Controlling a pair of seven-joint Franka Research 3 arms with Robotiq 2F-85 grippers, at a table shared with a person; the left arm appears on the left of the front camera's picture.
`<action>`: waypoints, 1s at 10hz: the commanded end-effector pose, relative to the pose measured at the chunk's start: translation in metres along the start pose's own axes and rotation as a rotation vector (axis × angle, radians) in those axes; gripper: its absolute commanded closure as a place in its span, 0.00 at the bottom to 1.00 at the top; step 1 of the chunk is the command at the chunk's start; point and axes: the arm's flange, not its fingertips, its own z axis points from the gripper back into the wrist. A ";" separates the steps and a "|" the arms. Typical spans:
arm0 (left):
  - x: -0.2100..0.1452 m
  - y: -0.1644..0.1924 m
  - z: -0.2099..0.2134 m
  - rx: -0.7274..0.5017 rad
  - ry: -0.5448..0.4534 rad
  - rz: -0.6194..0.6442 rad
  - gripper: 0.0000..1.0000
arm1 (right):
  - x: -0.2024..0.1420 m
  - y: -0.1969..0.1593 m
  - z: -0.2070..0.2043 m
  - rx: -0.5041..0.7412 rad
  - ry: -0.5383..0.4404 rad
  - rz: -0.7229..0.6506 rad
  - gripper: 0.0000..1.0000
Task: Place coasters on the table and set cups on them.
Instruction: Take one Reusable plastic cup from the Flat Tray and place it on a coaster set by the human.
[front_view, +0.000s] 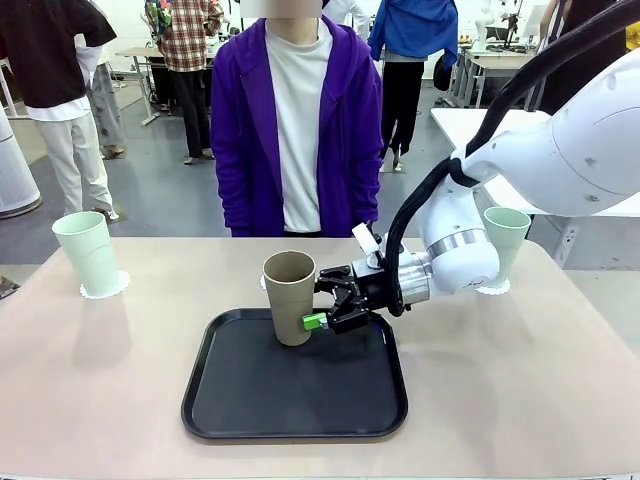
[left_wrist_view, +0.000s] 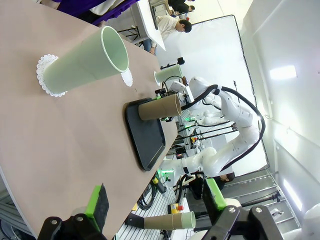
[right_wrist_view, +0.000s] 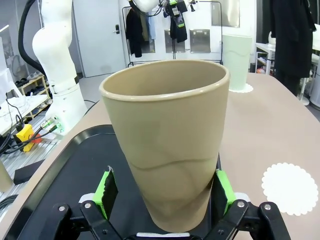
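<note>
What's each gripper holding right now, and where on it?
Nothing gripped. The right gripper stands open, its pads either side of the tan cup's lower body on the tray. The left gripper is open, empty.

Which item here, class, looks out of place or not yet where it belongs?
The tall tan-brown tumbler stands on the black rounded tray, not on a coaster. One white scalloped coaster lies bare on the beige table. Nothing looks spilled or damaged.

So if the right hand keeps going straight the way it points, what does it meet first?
The tan-brown cup on the black tray. It already stands between the right hand's open fingers, so any advance likely brings the palm against its lower wall.
</note>
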 end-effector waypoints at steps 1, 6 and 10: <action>0.000 -0.002 0.001 0.005 -0.003 0.007 0.00 | -0.007 -0.011 -0.009 0.004 -0.008 0.012 0.00; 0.000 -0.002 0.001 0.005 -0.003 0.007 0.00 | -0.010 -0.024 -0.020 0.011 -0.025 0.001 0.00; 0.000 -0.002 0.001 0.005 -0.003 0.007 0.00 | -0.008 -0.027 -0.029 0.027 -0.034 0.003 0.00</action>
